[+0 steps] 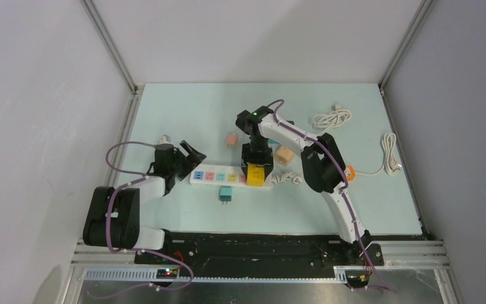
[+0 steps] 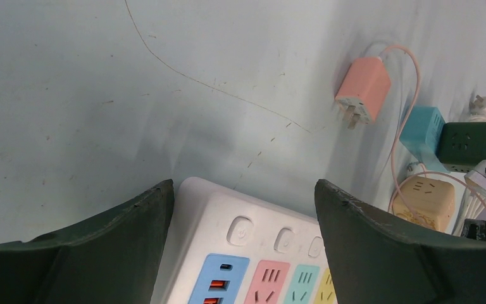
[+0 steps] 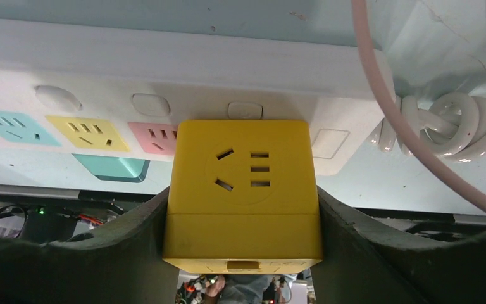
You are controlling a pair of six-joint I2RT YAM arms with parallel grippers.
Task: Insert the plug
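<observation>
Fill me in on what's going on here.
The right end effector grips a yellow plug, holding it on the right end of the white strip. Whether it is fully seated cannot be told. The left end effector is open, flanking the strip's left end. A pink plug and a teal plug lie loose on the table.
</observation>
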